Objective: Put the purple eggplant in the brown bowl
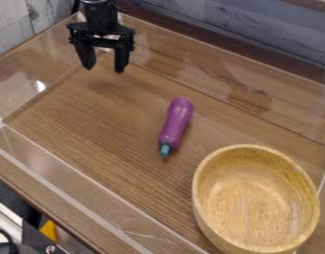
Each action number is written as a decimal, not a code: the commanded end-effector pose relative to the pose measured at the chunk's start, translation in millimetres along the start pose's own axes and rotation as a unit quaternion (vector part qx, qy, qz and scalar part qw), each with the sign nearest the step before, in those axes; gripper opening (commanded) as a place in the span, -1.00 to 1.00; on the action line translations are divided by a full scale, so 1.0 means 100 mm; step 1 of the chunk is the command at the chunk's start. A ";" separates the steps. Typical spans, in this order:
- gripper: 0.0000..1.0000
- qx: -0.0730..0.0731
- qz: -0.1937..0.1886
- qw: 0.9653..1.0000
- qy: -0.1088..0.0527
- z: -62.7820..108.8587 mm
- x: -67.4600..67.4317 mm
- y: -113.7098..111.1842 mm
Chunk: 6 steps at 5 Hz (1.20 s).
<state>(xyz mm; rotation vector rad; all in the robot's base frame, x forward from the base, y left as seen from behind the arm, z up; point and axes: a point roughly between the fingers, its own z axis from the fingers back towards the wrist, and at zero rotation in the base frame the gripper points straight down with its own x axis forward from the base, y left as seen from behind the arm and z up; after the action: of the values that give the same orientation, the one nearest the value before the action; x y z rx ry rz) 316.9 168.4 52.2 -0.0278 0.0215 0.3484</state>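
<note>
The purple eggplant [174, 123] lies on the wooden table near the middle, its teal stem tip pointing toward the near edge. To its lower right stands the brown bowl [256, 209], a wide tan wooden bowl with nothing inside. My gripper [103, 63] hangs at the far left of the table, pointing down, its black fingers [86, 58] spread open with nothing between them. It is well apart from the eggplant, up and to the left of it.
A clear low wall [72, 193] runs along the near and left sides of the wooden table [112, 129]. A grey plank wall [258, 25] stands behind the table's far edge.
</note>
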 end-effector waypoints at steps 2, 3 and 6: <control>1.00 -0.003 -0.007 1.000 -0.007 0.12 -0.06 -0.13; 1.00 -0.005 -0.008 1.000 -0.001 0.11 -0.10 -0.18; 1.00 -0.011 -0.015 1.000 0.013 0.12 -0.23 -0.33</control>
<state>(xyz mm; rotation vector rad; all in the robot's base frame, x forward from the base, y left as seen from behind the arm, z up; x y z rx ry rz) 300.3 129.0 37.6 -0.0755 0.1258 0.3155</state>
